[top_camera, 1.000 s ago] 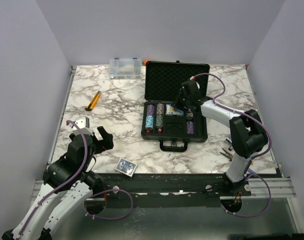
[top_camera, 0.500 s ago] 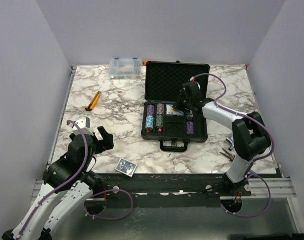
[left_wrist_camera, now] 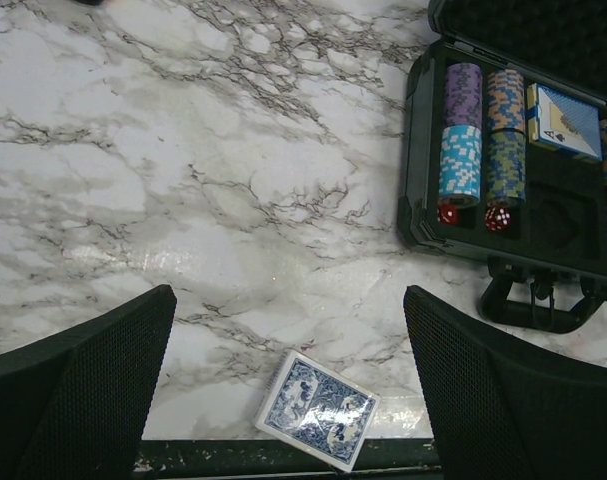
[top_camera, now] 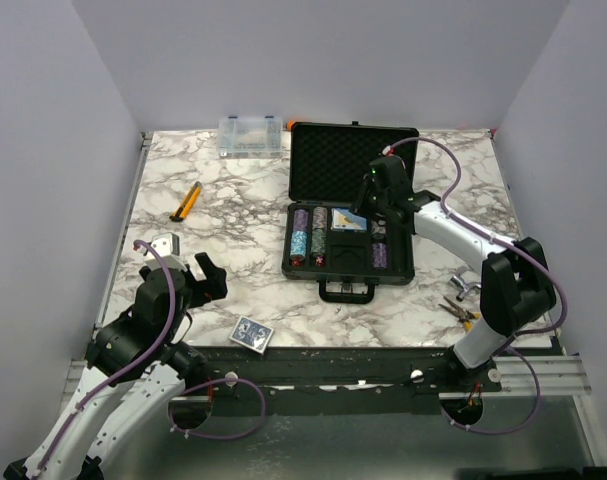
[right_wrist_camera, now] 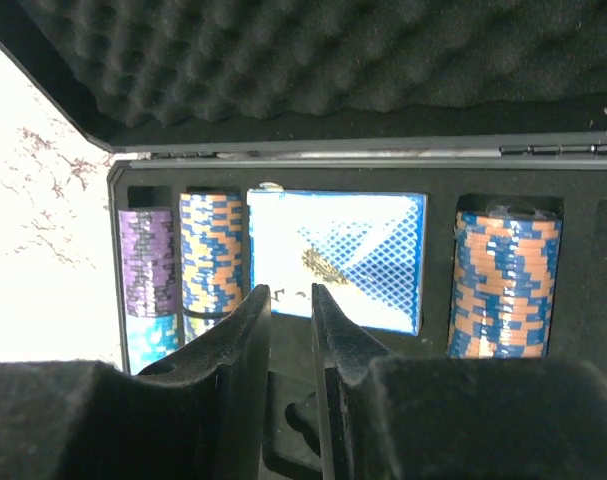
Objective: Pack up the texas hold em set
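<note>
1. The black case (top_camera: 348,258) lies open on the right-centre of the counter (top_camera: 223,230). Its foam lid (top_camera: 333,160) stands up at the back and its handle (top_camera: 347,291) faces the arms.
2. Its tray holds chip stacks (left_wrist_camera: 461,130), two red dice (left_wrist_camera: 448,213) and one blue-white deck (right_wrist_camera: 335,260) lying flat in its slot.
3. The right gripper (right_wrist_camera: 291,300) hangs just above that deck. Its fingers (right_wrist_camera: 248,330) are drawn to a narrow gap with nothing between them.
4. A second deck (left_wrist_camera: 318,422) lies loose at the near edge of the counter, well apart from the case.
5. The left gripper (left_wrist_camera: 288,300) hovers near that loose deck, fingers spread wide and holding nothing.
6. The step in hand looks like stowing the decks, and one seems done. Next, the left arm would need to come down over the loose deck, pinch it across its narrow sides and carry it to the tray. The right arm must first clear the case, and the lid is not yet shut.
</note>
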### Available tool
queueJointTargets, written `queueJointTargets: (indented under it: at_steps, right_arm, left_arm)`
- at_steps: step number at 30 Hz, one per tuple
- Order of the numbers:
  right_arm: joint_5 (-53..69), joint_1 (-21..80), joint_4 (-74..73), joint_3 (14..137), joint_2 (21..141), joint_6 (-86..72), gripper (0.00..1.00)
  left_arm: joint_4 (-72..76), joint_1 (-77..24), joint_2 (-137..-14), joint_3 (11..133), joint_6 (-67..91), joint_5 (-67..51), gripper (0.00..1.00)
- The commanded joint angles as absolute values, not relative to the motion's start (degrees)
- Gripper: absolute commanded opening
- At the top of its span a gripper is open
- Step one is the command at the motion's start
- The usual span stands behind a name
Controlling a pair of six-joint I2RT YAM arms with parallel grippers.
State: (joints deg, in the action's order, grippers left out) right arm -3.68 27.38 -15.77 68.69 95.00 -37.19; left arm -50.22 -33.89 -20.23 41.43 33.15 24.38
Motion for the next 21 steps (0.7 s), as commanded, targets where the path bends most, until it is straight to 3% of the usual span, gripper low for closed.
queueJointTargets:
  at_steps: [1,21]
  right_arm:
    - [-2.08,27.95,-16.92,65.06,94.06,-37.60,0.27]
    - [-0.35,28.11,-18.52,61.86,97.27,-36.27,0.27]
  left_arm:
    - [-49.49,-33.84,-20.72,40.74,32.43,22.63,0.95]
    - [-49.39,-33.93,-20.29,40.58,32.70,22.43,0.95]
